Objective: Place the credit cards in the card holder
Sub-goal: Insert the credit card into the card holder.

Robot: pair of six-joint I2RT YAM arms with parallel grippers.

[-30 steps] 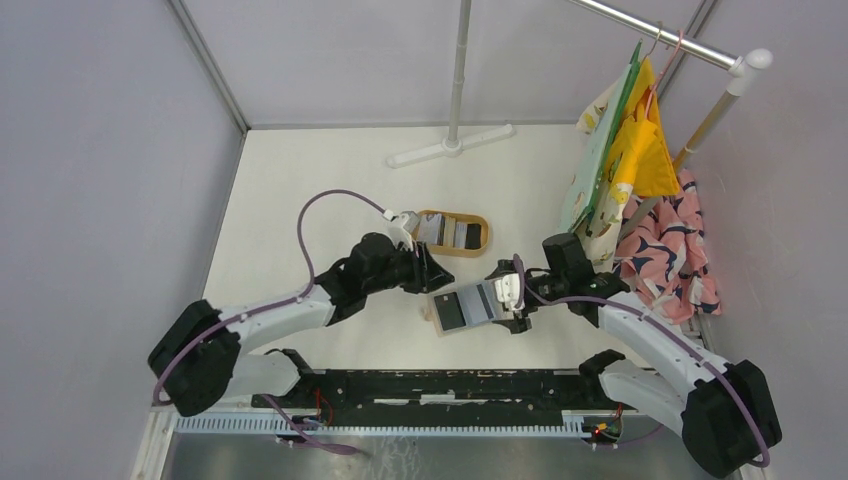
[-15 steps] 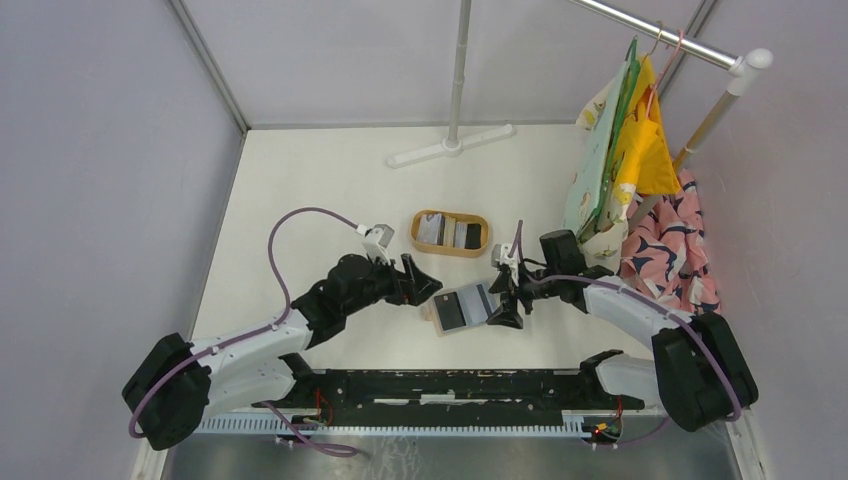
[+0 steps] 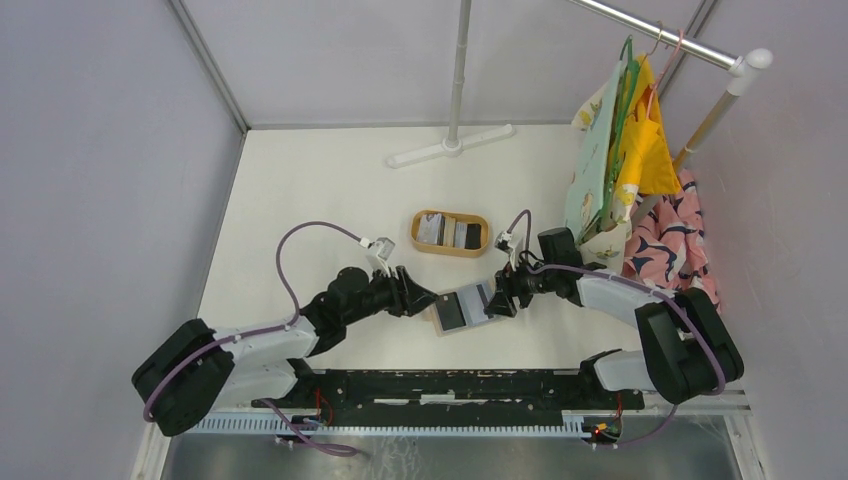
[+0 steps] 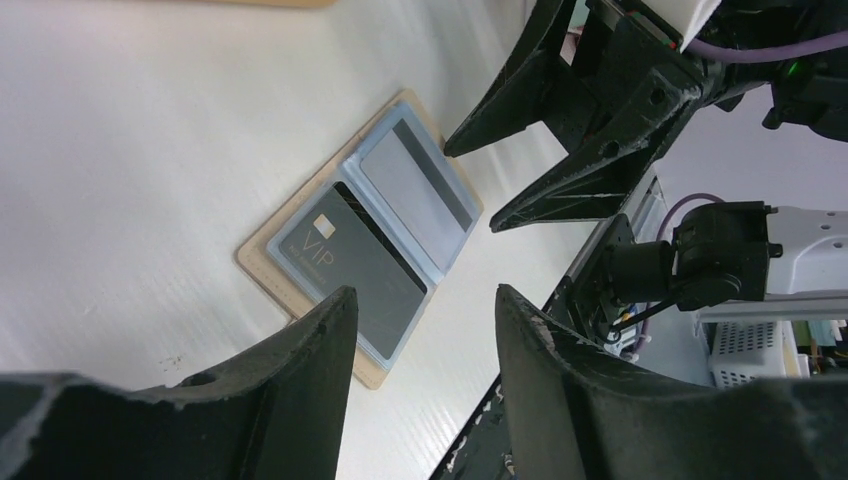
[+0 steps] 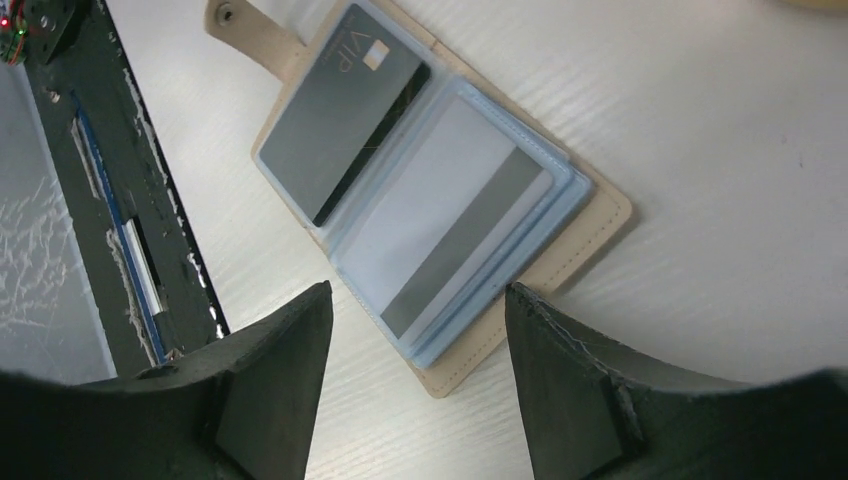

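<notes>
Card holder (image 3: 462, 308) lies open and flat on the desk (image 3: 320, 190) between the two arms. A dark card (image 5: 335, 115) marked VIP sits in one blue sleeve and a pale grey striped card (image 5: 450, 225) in the facing one. More sleeves stack beneath, their contents hidden. Left fingers (image 4: 290, 400) and right fingers (image 5: 270, 390) stand spread, pinching nothing, just off opposite edges of the holder; whether their tips touch the desk cannot be told. Farther back, the wooden tray (image 3: 485, 236) holds more cards (image 3: 442, 232), too small to count.
</notes>
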